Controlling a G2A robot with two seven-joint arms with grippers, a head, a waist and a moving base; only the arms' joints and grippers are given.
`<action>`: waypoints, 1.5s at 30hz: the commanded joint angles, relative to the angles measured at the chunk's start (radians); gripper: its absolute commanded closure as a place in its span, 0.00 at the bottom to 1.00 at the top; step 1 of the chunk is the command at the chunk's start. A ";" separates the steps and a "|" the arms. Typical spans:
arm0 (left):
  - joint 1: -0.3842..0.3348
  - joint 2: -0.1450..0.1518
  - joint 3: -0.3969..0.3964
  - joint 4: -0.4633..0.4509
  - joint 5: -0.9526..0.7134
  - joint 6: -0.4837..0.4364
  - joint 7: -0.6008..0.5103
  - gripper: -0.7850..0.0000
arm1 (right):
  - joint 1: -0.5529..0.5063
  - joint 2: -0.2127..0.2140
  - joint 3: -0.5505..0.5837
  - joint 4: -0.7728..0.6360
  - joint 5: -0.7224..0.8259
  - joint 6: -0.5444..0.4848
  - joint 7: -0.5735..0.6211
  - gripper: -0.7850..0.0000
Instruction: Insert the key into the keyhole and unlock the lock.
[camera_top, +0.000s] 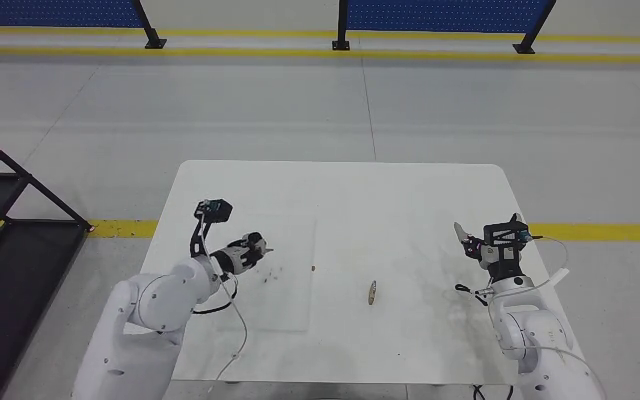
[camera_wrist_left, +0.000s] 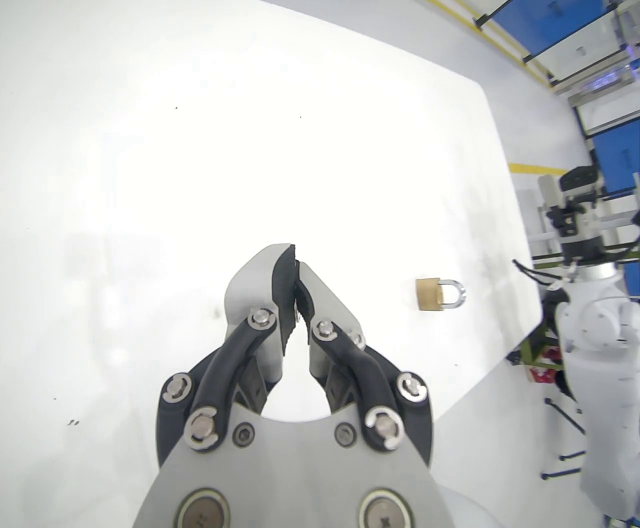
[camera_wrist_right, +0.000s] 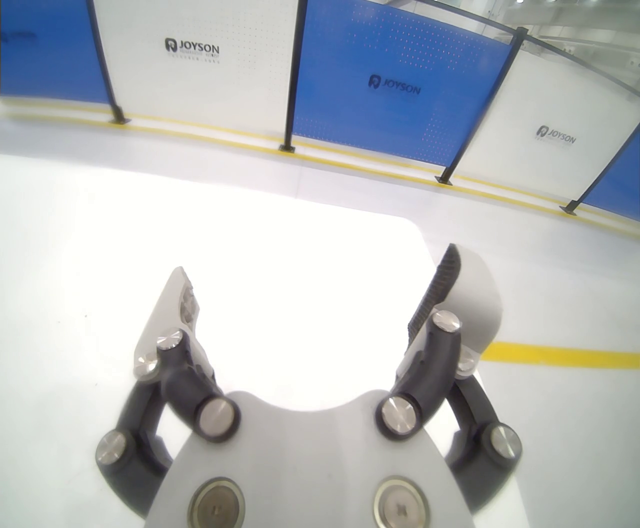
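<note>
Left gripper (camera_wrist_left: 296, 257) is clamped shut, pads pressed together; whether anything's pinched in there can't be told tbh. The padlock (camera_wrist_left: 440, 294) is stood on its side edge on the table (camera_top: 400, 190), out ahead of it and well apart, roughly between it and the right gripper (camera_wrist_right: 315, 265), which is held wide open.

The lock (camera_wrist_left: 439, 294) stands with open tabletop (camera_wrist_left: 300, 175) all around.

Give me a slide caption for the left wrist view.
Left gripper shut over the white table, brass padlock standing on its side edge beyond it.
</note>
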 joint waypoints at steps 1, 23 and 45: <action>0.005 0.001 -0.033 0.025 -0.088 -0.036 0.009 1.00 | 0.000 0.000 0.000 0.000 0.000 0.000 0.000 0.00; -0.084 0.020 -0.192 0.434 -0.822 -0.316 -0.122 1.00 | 0.000 0.000 0.000 0.000 0.000 0.000 0.000 0.00; -0.148 0.035 -0.172 0.596 -1.095 -0.466 -0.262 1.00 | 0.000 0.000 0.000 0.000 0.000 0.000 0.000 0.00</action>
